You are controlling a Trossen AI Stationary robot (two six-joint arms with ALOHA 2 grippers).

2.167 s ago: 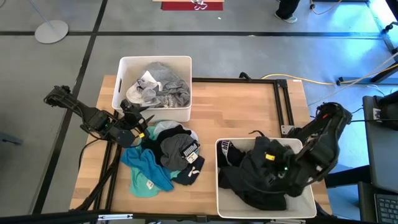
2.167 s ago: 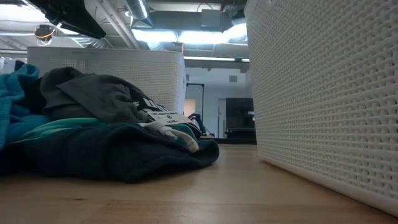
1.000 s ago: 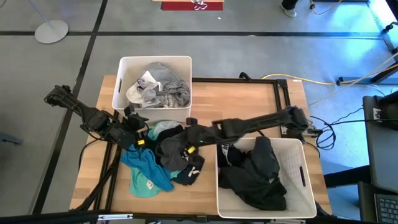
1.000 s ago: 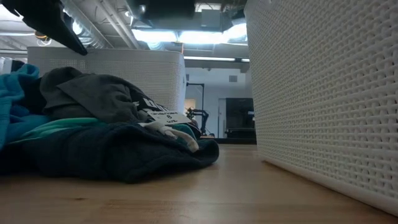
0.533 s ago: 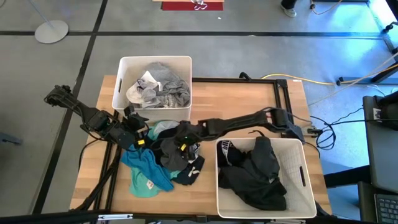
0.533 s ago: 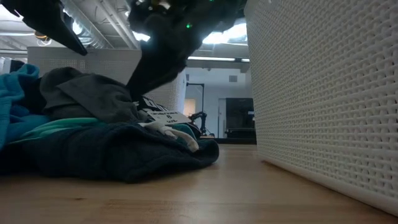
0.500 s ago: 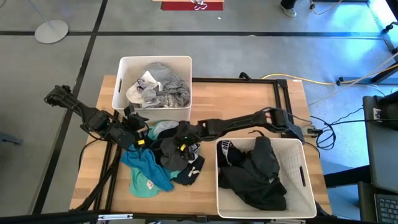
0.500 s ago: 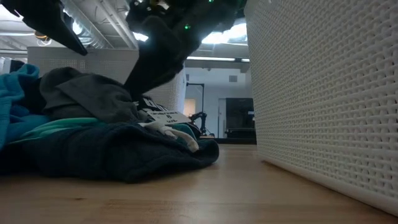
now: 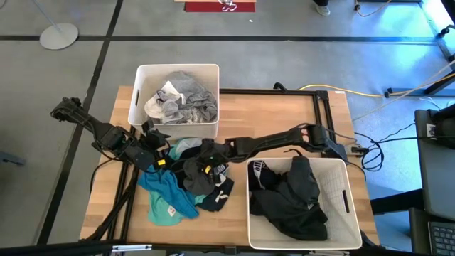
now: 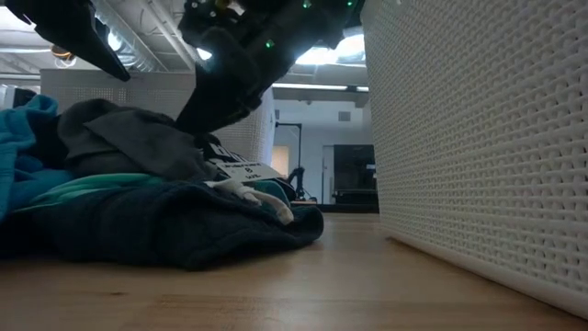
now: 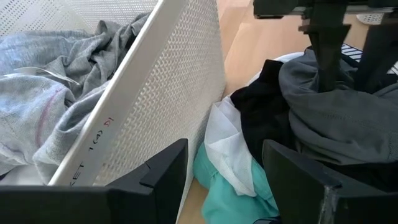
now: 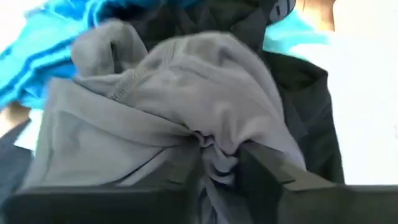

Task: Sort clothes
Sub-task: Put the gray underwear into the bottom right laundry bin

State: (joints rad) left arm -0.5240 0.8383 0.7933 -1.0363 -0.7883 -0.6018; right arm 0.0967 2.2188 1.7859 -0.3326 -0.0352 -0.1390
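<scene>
A pile of clothes lies on the wooden table between two white bins: a grey garment on top, black, teal, and mint with white under and around it. My right gripper reaches across from the right and is shut on the grey garment. At the pile's left edge, beside the far bin, my left gripper hovers open, with nothing between its fingers. My right gripper pinches a bunched fold of the grey garment between its two fingers, on top of the pile. The fingers come slanting down from the table's right side. The garment still lies on the other clothes, its cloth gathered into wrinkles at the fingers.
The far white bin holds grey and white clothes. The near right bin holds black clothes; its perforated wall stands close to the pile. Bare wood shows between the two bins and behind the right one.
My right gripper has come down and far toward the table's left, onto the grey garment on top of the pile, tipping more steeply. The cloth under it is now bunched. The rest of the pile has stayed put.
</scene>
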